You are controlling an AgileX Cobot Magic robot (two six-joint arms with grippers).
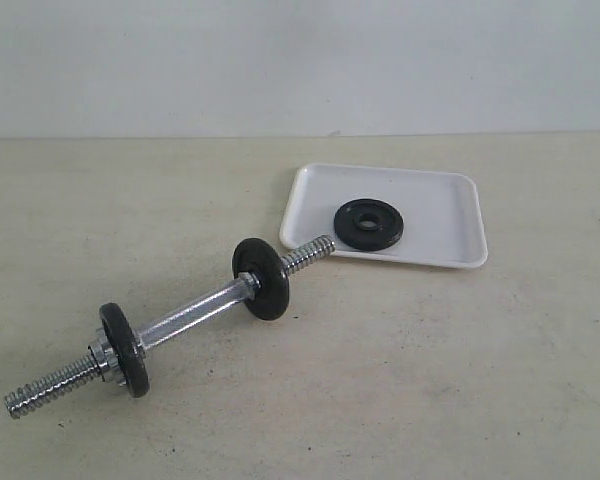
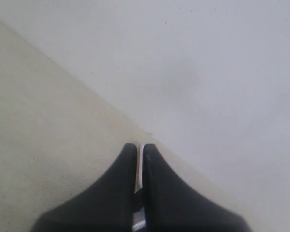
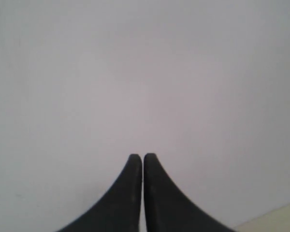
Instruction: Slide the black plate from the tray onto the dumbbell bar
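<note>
Your black plate [image 1: 369, 223] lies flat in the tray [image 1: 450, 205], toward its near left part, with nothing touching it. The dumbbell bar [image 1: 195, 318] lies slantwise on the worktop [image 1: 430, 380]. Its free threaded end [image 1: 310, 255] reaches the tray's near edge, but you cannot tell whether it rests on the rim. Two discs [image 1: 261, 278] already sit on the bar, and a nut [image 1: 101, 355] sits outside the near one.

Neither arm shows in the exterior view. The left end effector [image 2: 140, 147] and the right end effector [image 3: 142, 157] both have their jaws pressed together and carry nothing, so the pick-up has not begun.

The right arm looks better placed for the plate. Spread its jaws before you descend. The plate lies flat, so one finger in the centre hole and one outside the edge would probably bite better than a pinch across the disc. Lift it clear of the low rim, stand it on edge, and line the hole up with the thread's axis. The bar may roll or skid when pushed, so consider steadying its smooth middle with the left arm.
</note>
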